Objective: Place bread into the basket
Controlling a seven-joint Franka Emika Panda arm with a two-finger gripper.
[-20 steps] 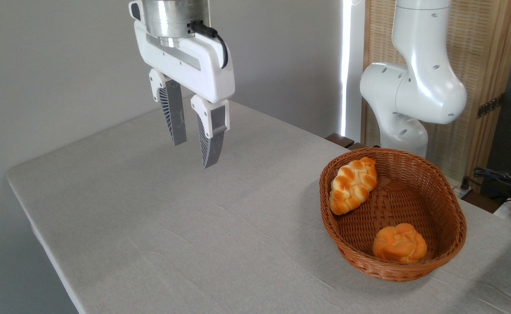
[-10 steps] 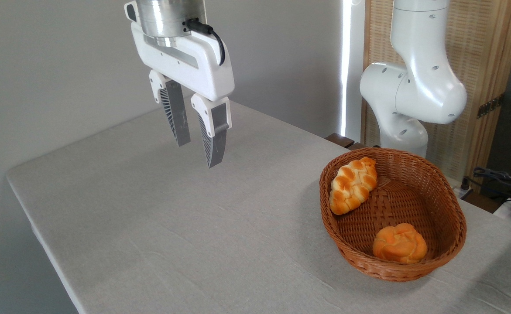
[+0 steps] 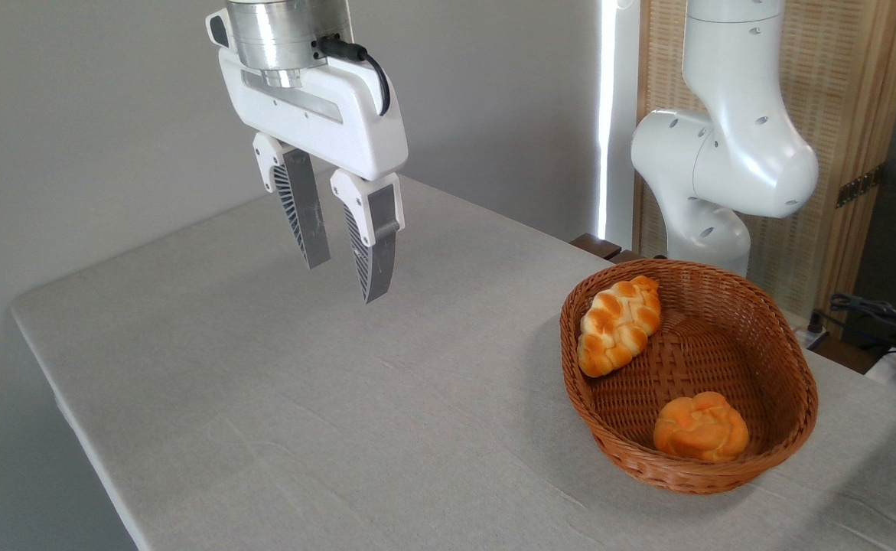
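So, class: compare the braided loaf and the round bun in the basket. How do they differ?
The braided loaf is long, pale golden, and leans on the far left wall of the basket; the round bun is compact, knotted, deeper orange, and sits near the front rim. Both lie inside the basket, apart.

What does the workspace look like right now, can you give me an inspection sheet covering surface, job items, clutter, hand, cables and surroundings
Surface: table under a pale grey cloth, lightly creased.
Job's things: braided bread lies inside the wicker basket, leaning on its far left wall; the basket stands at the table's right end.
Clutter: a round orange bun in the basket's near end, apart from the bread.
Hand: the hand hangs above the table's far side, well left of the basket, fingers apart, holding nothing.
Cables: a black cable on the wrist; dark cables at the right edge, off the table.
Surroundings: grey wall, wooden slatted panel, the arm's white base.
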